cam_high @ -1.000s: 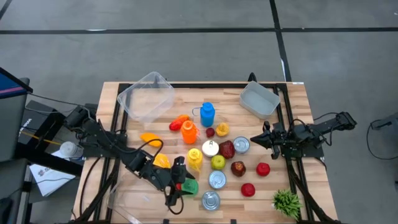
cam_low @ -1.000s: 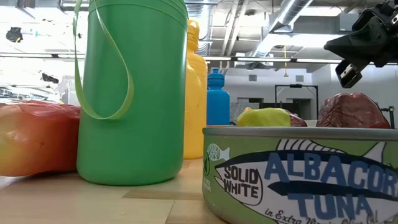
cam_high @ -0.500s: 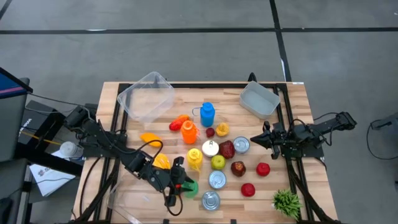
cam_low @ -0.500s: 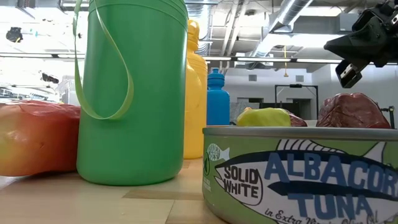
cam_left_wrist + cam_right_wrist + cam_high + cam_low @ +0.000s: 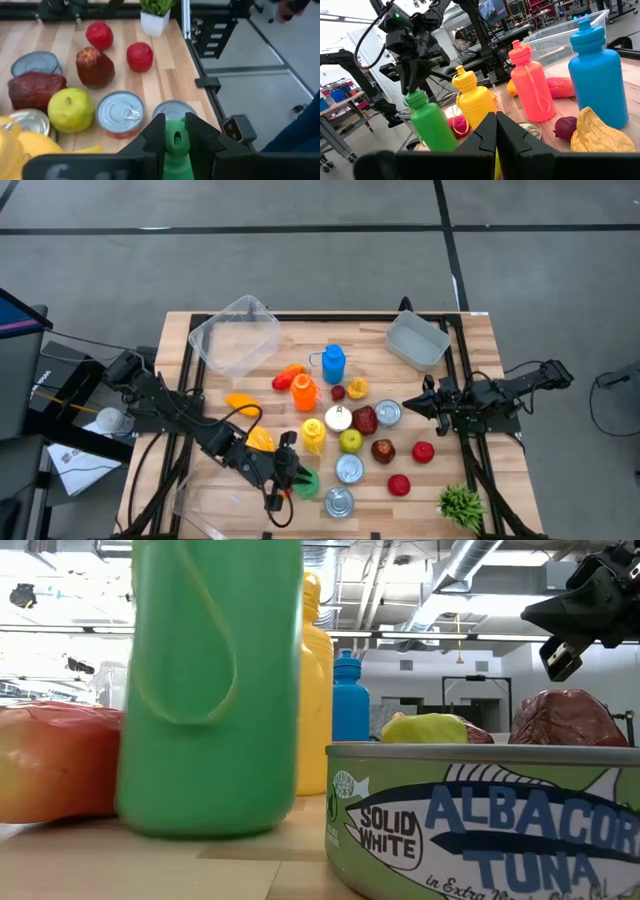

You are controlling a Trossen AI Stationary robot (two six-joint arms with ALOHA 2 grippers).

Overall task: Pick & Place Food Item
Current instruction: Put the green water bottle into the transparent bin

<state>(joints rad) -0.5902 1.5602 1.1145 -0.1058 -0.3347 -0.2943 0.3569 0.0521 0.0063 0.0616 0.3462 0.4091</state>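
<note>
Left end effector [image 5: 174,131] closed on the green bottle's [image 5: 175,150] cap, near bench [image 5: 180,340] front edge. Tuna can [image 5: 339,502] just beside, yellow bottle [image 5: 313,432] behind. Narrow cap grip: bottle may swing or slip on lift, knocking the can. Right end effector [image 5: 495,131] shut, empty, hovering farther back.
</note>
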